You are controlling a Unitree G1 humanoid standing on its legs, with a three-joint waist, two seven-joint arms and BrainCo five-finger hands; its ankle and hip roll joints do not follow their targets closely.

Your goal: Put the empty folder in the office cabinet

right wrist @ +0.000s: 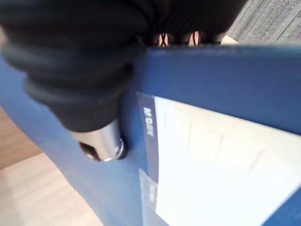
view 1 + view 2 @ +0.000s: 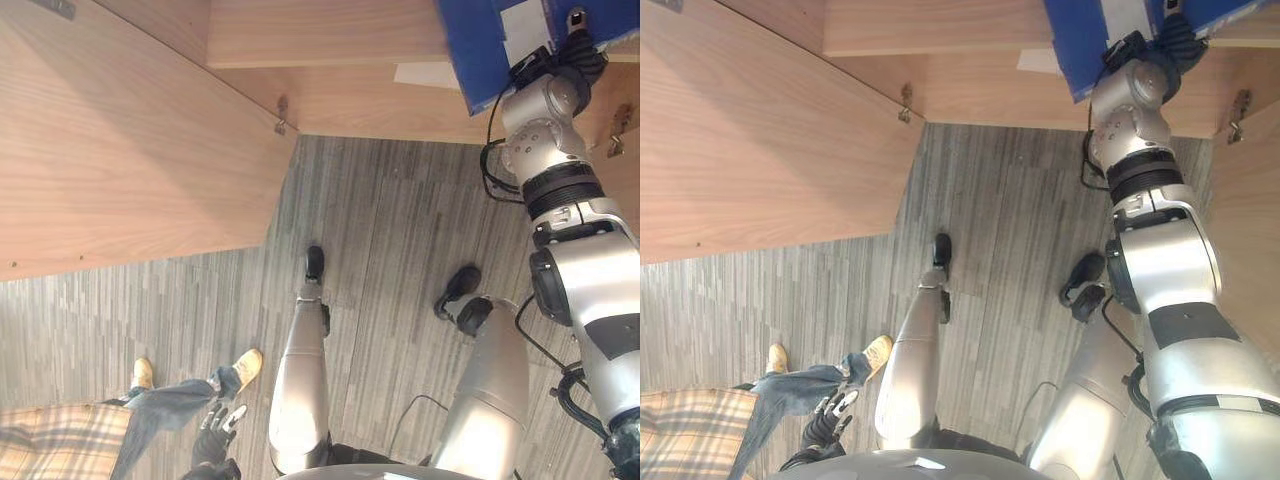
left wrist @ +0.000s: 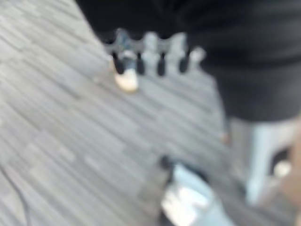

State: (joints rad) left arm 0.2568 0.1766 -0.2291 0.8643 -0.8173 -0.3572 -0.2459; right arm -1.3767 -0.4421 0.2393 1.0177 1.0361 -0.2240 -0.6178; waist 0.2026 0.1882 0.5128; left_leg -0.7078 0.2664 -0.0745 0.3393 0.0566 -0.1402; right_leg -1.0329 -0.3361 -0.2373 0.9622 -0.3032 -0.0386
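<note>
1. Far left: open light-wood cabinet door [image 2: 120, 150], its free edge swung out over the grey striped plank floor [image 2: 400, 230]; metal hinge [image 2: 283, 115] at the door's far right corner.
2. Near left: a person's jeans-clad leg [image 2: 165, 405] with tan shoes [image 2: 248, 365] on the floor, just beside the left hand.
3. Left hand [image 2: 220, 425] hangs low at the near left edge, fingers straight and slightly spread, holding nothing. Open floor beyond it up to the cabinet.
4. Far centre: light-wood cabinet shelf edge [image 2: 320, 35] runs across, with the lower wood panel below it; a white paper sheet [image 2: 425, 75] lies flat on that panel, just left of the folder.
5. Far right: blue rigid folder [image 2: 480, 50] with white label [image 1: 225, 160], raised at the cabinet opening above the shelf edge, tilted. Right hand [image 1: 108, 141] is clamped on it, thumb pressed on the blue cover, fingers curled over the folder's edge.
6. Label: dark strip with white print along its edge, too blurred to read; faint ruled lines on the white area.
7. Far right edge: second hinge [image 2: 620, 135] on wood.
</note>
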